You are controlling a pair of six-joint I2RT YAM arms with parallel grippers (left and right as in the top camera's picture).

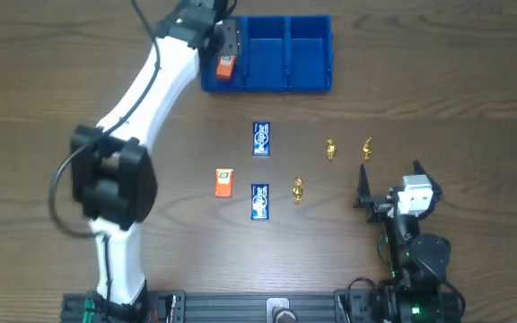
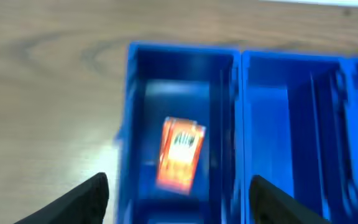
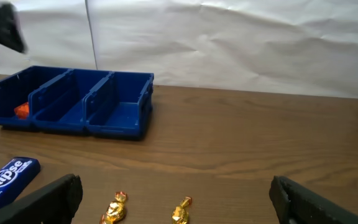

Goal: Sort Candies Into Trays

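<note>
A blue three-compartment tray (image 1: 267,54) stands at the table's far side. An orange candy (image 1: 225,67) lies in its left compartment, seen from just above as the orange candy (image 2: 180,154) between the tray walls (image 2: 238,124). My left gripper (image 2: 179,205) hovers open over that compartment, holding nothing. On the table lie another orange candy (image 1: 224,182), two blue candies (image 1: 260,139) (image 1: 259,202) and three gold candies (image 1: 330,149) (image 1: 367,148) (image 1: 299,189). My right gripper (image 1: 390,178) rests open near the right front, by the gold candies (image 3: 115,208).
The left arm (image 1: 142,99) stretches diagonally across the table's left half. From the right wrist, the tray (image 3: 120,124) stands far off with bare wood in front of it, and a blue candy (image 3: 8,180) lies close by. A white sheet hangs behind the table.
</note>
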